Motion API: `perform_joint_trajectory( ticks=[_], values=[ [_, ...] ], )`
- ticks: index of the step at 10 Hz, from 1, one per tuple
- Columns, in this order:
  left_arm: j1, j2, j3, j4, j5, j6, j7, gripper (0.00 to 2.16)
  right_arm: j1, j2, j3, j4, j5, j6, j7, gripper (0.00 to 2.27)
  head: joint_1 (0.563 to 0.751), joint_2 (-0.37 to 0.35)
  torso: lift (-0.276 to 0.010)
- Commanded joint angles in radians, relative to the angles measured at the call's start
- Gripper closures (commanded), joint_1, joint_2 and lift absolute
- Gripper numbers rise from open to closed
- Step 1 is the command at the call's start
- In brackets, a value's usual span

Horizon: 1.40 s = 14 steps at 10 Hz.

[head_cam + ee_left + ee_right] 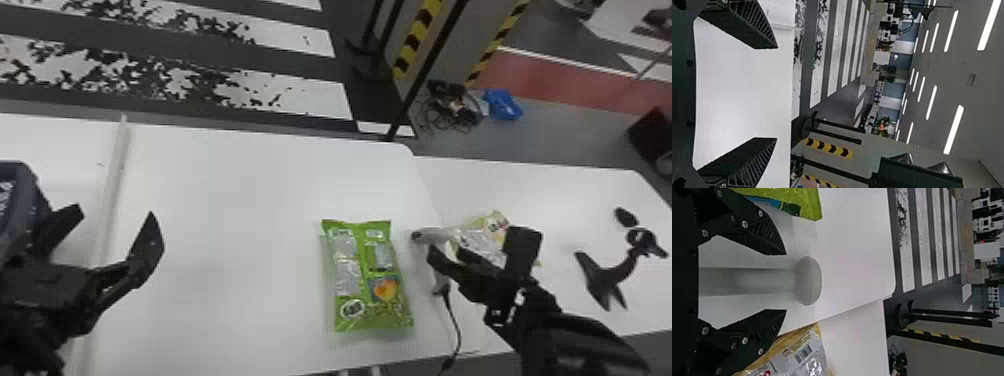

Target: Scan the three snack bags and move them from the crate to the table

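Green snack bag [367, 280] in the head view: flat on the counter [240, 240], long axis running away from the robot, left of the nearer right hand [472, 245]; glossy, with pale printed panels. The left wrist view has the left hand [775, 93] released, fingers wide. In the right wrist view, the right hand's parted fingers straddle the grey scanner [807, 281], ungripped; it has likely just been released. A yellow snack bag [803, 354] lies opposite the green one.

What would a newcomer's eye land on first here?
Probably the bright green bag, lying on the white table in the head view. Next, the grey scanner, seen between the open fingers of the right pincer. Beyond the table, white floor stripes blotched with black also stand out.
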Motion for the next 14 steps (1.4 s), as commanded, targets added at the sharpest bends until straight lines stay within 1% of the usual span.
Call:
perform_joint_trajectory(
  ticks=[1,2,3,4,6,8,10,12,13,14],
  values=[
    [-0.003,-0.002,-0.003,0.005,0.001,0.0,0.0,0.03,0.065,0.005,-0.052,-0.133,-0.107,0.058,0.061,0.06,0.695,-0.35,-0.062],
    [-0.004,-0.002,-0.003,0.008,-0.001,0.0,0.0,0.03,0.07,0.008,-0.088,-0.191,-0.176,0.242,0.149,0.06,0.695,-0.35,-0.062],
    [-0.004,0.0,-0.003,0.008,-0.001,-0.003,0.0,0.03,0.07,0.008,-0.093,-0.223,-0.216,0.362,0.182,0.05,0.695,-0.35,-0.062],
    [-0.004,0.001,-0.003,0.006,-0.001,-0.003,0.0,0.03,0.07,0.011,-0.088,-0.231,-0.226,0.38,0.184,0.05,0.695,-0.35,-0.062],
    [0.002,0.003,-0.003,0.003,-0.001,-0.003,0.0,0.03,0.064,0.017,-0.045,-0.191,-0.22,0.368,0.187,0.08,0.695,-0.341,-0.062],
    [0.005,0.003,-0.001,0.003,-0.001,-0.003,0.0,0.03,0.039,0.019,0.004,-0.11,-0.194,0.276,0.205,0.08,0.695,-0.318,-0.062],
    [0.008,0.003,-0.003,0.002,-0.001,-0.003,0.0,0.03,-0.021,0.019,0.047,0.007,-0.136,0.165,0.244,0.08,0.695,-0.305,-0.062],
    [0.008,0.003,0.002,0.002,-0.001,-0.003,0.0,0.03,-0.093,0.016,0.074,0.154,-0.127,0.156,0.308,0.08,0.695,-0.291,-0.062],
    [0.008,0.003,0.002,0.002,-0.001,0.0,0.0,0.03,-0.108,0.011,0.091,0.191,-0.119,0.147,0.333,0.11,0.695,-0.281,-0.062],
    [0.01,0.003,0.002,0.003,-0.001,0.0,0.0,0.03,-0.131,0.006,0.097,0.211,-0.096,0.172,0.38,1.27,0.695,-0.27,-0.062]
  ],
)
